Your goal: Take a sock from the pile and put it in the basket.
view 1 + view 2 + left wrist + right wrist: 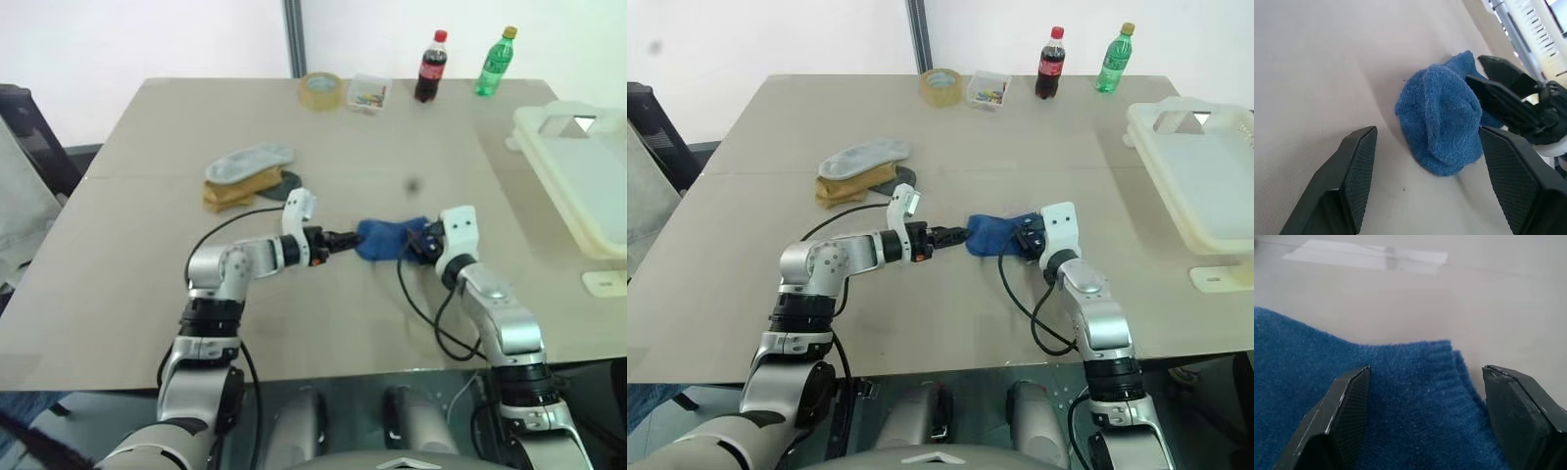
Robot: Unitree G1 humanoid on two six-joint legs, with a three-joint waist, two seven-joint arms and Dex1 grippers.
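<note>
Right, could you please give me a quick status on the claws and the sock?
Left claw open, short of the soft royal-blue fabric sock. Right claw open, straddling its other end. Sock on table, nothing gripped. Path toward cream-white plastic basket looks clear.

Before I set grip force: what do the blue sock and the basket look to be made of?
The sock: soft knitted fabric, probably cotton or terry, matte and fuzzy; the left wrist view shows its loose fibres and slumped folds. The basket: likely rigid moulded plastic, cream-white and smooth, with a thick rim and a handle cut-out.
</note>
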